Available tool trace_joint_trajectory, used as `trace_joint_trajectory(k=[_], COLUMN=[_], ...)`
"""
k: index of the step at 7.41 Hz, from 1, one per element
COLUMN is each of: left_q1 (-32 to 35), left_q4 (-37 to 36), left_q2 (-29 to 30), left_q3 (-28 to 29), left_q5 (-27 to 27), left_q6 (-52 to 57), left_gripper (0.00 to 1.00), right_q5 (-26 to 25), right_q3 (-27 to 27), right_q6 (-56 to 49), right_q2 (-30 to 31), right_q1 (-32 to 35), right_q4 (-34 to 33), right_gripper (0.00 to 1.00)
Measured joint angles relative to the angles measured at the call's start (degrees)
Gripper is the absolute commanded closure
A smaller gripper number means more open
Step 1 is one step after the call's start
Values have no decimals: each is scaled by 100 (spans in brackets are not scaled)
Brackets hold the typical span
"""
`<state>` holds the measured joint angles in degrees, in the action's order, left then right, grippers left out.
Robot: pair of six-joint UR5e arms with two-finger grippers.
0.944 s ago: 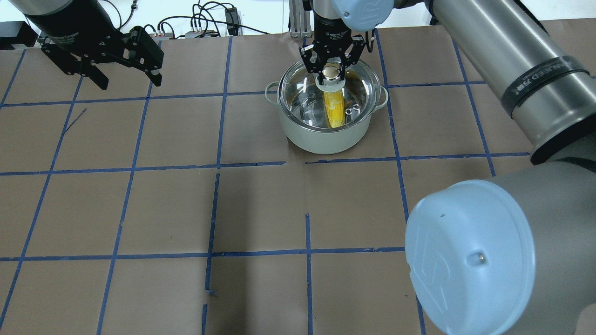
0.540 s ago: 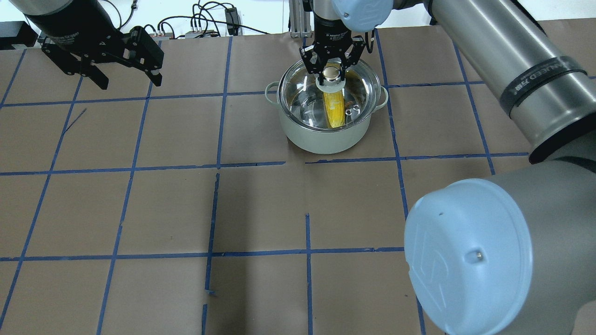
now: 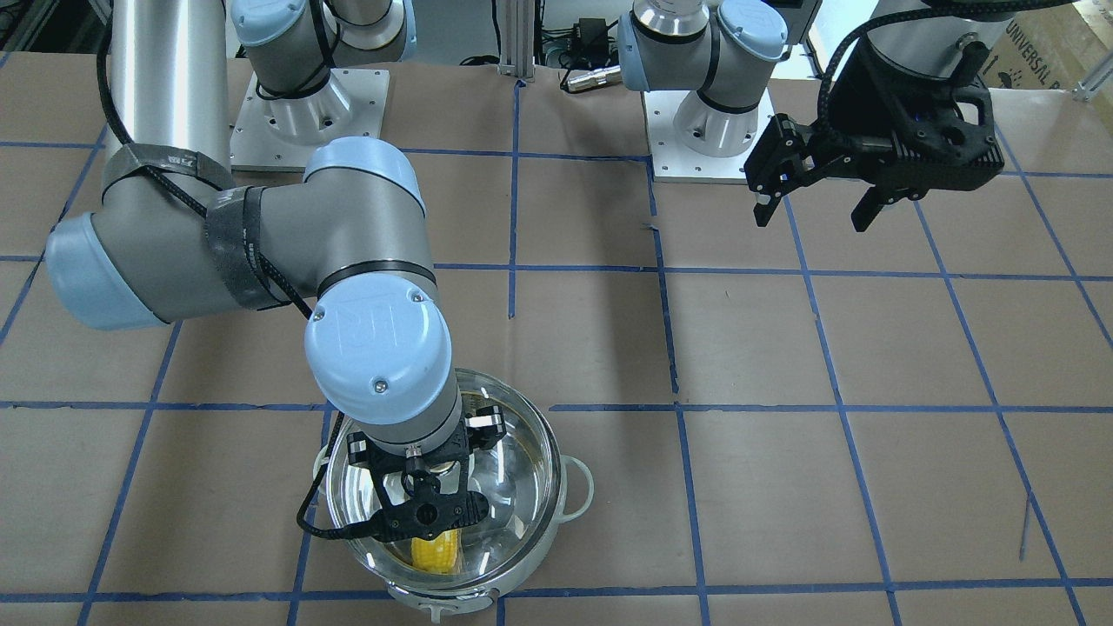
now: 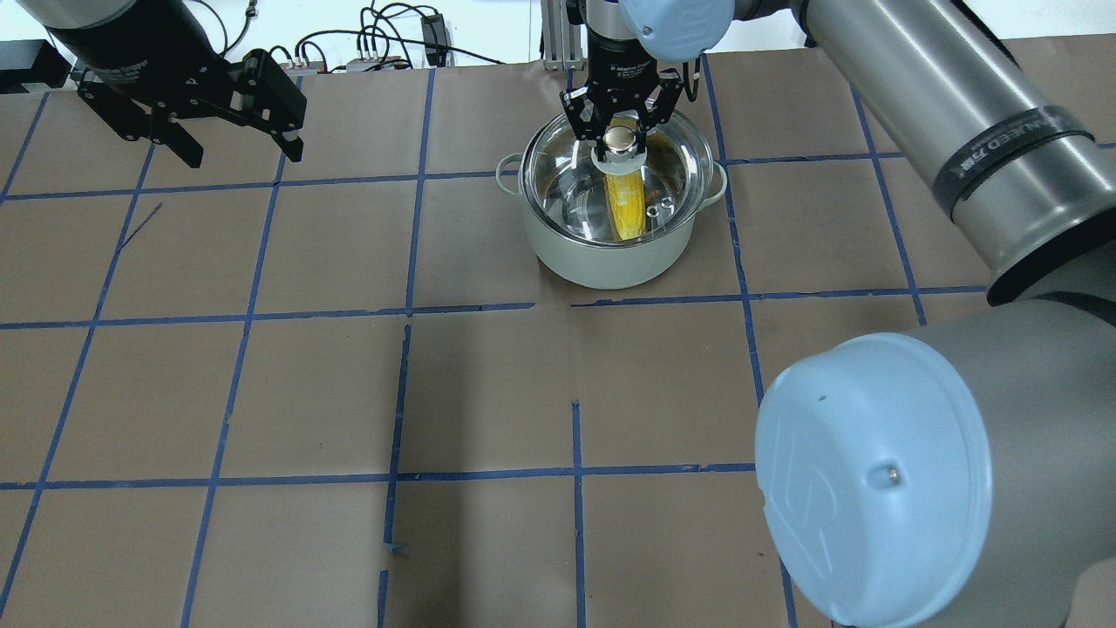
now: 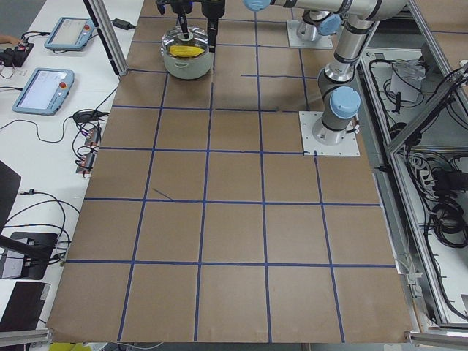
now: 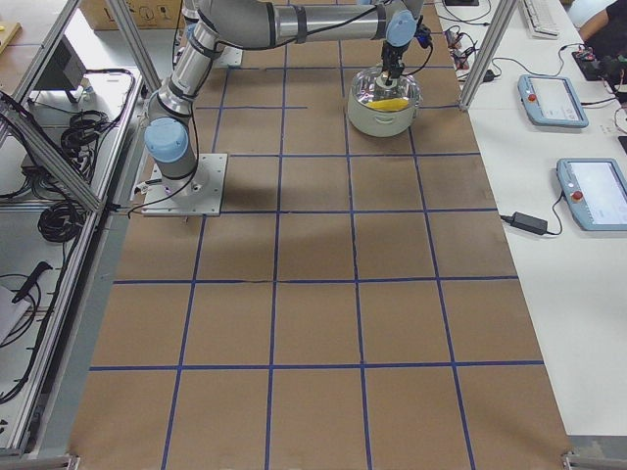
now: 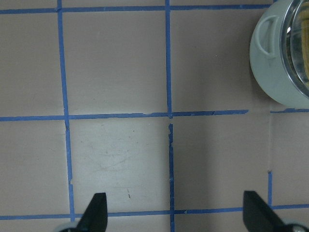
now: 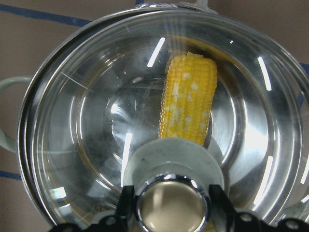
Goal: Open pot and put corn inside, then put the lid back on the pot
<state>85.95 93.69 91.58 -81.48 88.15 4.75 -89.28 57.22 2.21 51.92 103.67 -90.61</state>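
The steel pot (image 4: pixel 602 262) stands at the far middle of the table. The yellow corn (image 4: pixel 626 209) lies inside it, also clear in the right wrist view (image 8: pixel 189 96). The glass lid (image 4: pixel 567 183) sits on the pot's rim. My right gripper (image 4: pixel 620 139) stands straight over the lid, its fingers open around the lid's knob (image 8: pixel 171 208). My left gripper (image 4: pixel 240 157) hangs open and empty above the far left of the table, well away from the pot (image 7: pixel 275 72).
The table is brown paper with a blue tape grid (image 4: pixel 405 310). Cables and a small box (image 4: pixel 375 52) lie beyond the far edge. My right arm's elbow (image 4: pixel 881 480) hangs over the near right of the table.
My right arm's elbow has shifted slightly. The lid, the corn, the pot and both grippers stay where they were.
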Motion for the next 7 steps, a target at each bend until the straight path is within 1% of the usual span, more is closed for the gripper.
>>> trace_joint_trajectory(k=[3,6,7], left_q1=[0,1,1], left_q4=[2,6,8], left_q2=[0,-3,-11], left_q3=[0,0,0], left_q5=[0,0,2], left_q6=[0,0,0], left_gripper=[0,0,0], right_q5=[5,18,15], right_q3=[6,8,7], right_q6=[15,24,40], right_q2=[2,0,1], right_q1=[27,30,31], right_q4=[0,0,0], right_gripper=[36,47,48])
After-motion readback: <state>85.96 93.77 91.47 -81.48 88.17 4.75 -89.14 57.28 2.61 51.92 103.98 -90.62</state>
